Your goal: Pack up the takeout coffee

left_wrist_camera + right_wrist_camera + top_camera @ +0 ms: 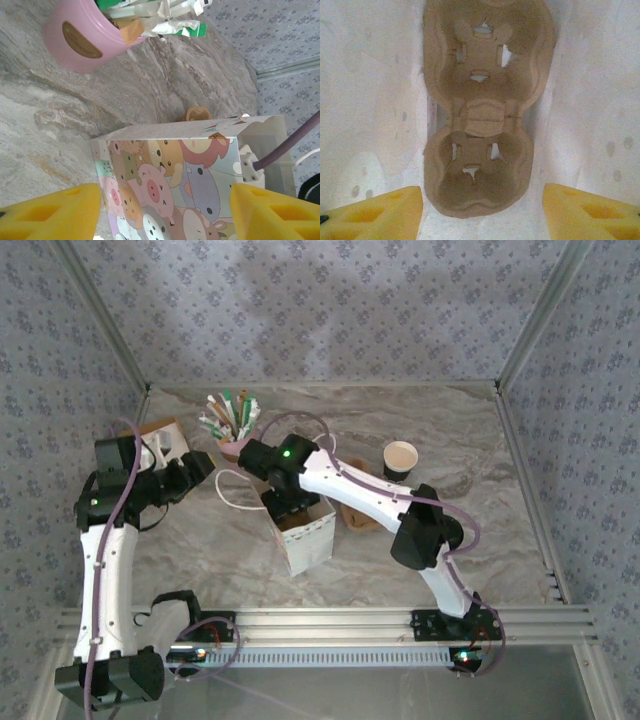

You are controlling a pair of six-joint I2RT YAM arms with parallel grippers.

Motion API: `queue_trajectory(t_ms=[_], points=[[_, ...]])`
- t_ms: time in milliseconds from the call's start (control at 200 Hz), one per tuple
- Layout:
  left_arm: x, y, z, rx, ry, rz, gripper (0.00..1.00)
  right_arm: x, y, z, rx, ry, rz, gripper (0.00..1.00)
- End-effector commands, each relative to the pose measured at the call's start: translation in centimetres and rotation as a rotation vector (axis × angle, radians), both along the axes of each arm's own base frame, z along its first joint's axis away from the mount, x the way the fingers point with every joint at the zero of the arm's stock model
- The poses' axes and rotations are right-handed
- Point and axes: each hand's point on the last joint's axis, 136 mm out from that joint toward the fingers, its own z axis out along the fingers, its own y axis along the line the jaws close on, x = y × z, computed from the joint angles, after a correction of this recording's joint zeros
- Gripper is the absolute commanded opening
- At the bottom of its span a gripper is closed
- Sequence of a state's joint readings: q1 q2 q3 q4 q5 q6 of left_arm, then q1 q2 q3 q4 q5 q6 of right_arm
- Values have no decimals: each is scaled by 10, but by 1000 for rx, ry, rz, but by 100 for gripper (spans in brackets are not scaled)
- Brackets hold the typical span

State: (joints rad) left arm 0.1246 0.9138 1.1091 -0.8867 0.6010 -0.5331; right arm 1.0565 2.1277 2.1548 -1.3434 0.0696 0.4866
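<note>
Your cup carrier point(480, 115) lay inside the paper bag point(312, 540) (wells unfilled); left gripper point(165, 210) and right gripper point(482, 210) gaped empty.

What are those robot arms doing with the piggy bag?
They are packing a paper bag. The right fingers are down inside it, open over a brown cup carrier lying there. The left fingers are open too, pointing at the bag's piggy side without touching it. A dark cup stands on the table.

Lab test cell: patterned wall panels point(300, 310), aluminium frame rails point(330, 620).
</note>
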Motion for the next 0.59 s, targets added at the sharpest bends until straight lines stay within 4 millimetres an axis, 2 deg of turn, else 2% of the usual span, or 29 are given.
queue_trajectory(t_ms=[0, 270, 515, 590], points=[[-8, 4, 13, 17, -46, 34, 71, -1, -7, 41, 61, -55, 3, 72], [-27, 13, 26, 47, -83, 110, 76, -1, -5, 84, 211, -94, 29, 82], [-45, 11, 21, 43, -55, 118, 71, -4, -7, 127, 386, -139, 71, 85], [-54, 10, 20, 48, -49, 114, 70, -5, -13, 142, 431, -164, 79, 88]])
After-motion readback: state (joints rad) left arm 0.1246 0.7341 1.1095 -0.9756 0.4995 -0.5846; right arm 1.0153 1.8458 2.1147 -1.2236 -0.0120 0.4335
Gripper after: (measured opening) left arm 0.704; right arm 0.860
